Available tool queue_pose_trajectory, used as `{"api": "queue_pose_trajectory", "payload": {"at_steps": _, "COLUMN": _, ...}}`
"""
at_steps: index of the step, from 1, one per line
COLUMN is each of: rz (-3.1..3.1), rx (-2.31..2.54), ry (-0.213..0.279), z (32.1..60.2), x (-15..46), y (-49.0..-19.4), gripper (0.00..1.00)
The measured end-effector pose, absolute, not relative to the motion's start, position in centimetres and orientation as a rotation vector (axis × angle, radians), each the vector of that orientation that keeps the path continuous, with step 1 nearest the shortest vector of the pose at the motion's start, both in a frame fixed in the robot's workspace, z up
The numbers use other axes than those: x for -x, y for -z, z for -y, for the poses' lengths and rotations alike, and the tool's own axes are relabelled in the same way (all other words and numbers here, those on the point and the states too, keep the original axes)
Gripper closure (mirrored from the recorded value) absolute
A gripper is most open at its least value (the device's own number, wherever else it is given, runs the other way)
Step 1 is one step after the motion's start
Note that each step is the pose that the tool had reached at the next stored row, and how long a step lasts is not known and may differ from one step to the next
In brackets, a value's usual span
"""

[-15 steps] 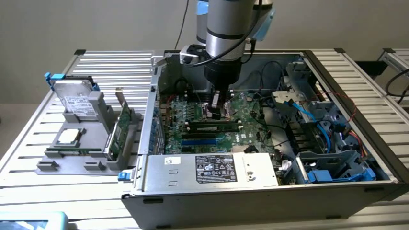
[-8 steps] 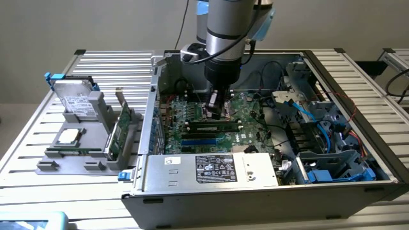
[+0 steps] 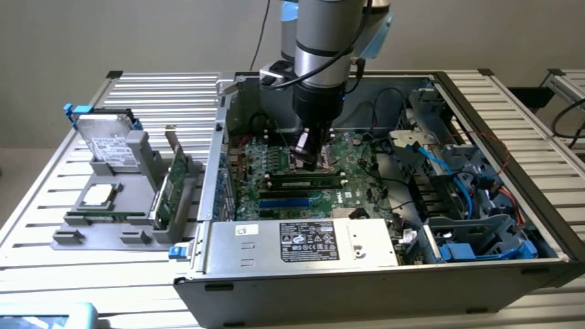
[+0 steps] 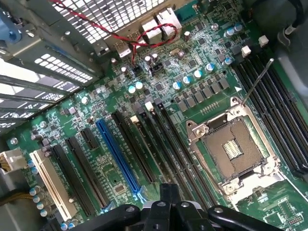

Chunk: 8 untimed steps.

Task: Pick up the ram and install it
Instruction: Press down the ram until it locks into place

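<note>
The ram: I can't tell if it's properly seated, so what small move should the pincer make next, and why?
Probably a short, gentle press straight down. In the exterior view the shut pincer sits just above the ram, which lies lengthwise along the slots of the motherboard. Whether it has clicked fully in cannot be told, so pressing seems safer than lifting away.

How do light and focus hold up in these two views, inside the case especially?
Exterior view: even room light, but the computer case interior is shadowed under the arm, and the ram reads dark. Wrist view: motherboard sharp and evenly lit, daylight blows out the vent grille, and the gripper is a dark shape.
</note>
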<state>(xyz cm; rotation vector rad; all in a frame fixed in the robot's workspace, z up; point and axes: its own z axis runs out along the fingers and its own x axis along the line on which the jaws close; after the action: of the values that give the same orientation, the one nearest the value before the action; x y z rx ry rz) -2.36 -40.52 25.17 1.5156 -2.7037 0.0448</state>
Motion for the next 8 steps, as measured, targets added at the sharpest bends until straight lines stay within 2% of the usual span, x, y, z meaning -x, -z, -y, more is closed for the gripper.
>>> {"api": "queue_pose_trajectory", "payload": {"at_steps": 8, "rz": 2.782, "rx": -1.388, "ry": -0.052, "z": 40.52, "x": 2.36, "y": -25.15, "gripper": 0.89}}
